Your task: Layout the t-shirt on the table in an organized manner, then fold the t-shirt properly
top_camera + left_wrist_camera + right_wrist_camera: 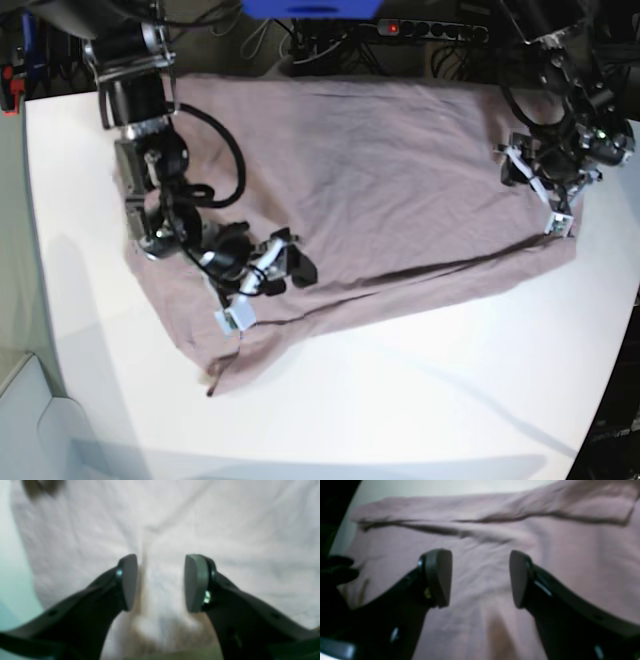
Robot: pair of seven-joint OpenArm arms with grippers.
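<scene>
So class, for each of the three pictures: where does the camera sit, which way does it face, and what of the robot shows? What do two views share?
Left wrist: sits behind the left gripper, facing down at pale, blurred cloth; both fingers show, apart.
Right wrist: sits behind the right gripper, facing down at the t-shirt; fingers apart, nothing between them.
Base: high up, looking down on the table; both arms show over the spread shirt.
Shared: right wrist and base both show the shirt's folded edge.

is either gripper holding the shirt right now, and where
Neither, as far as shows. The right gripper stands open above the t-shirt. The left gripper is open too, with no cloth pinched between its pads.
</scene>
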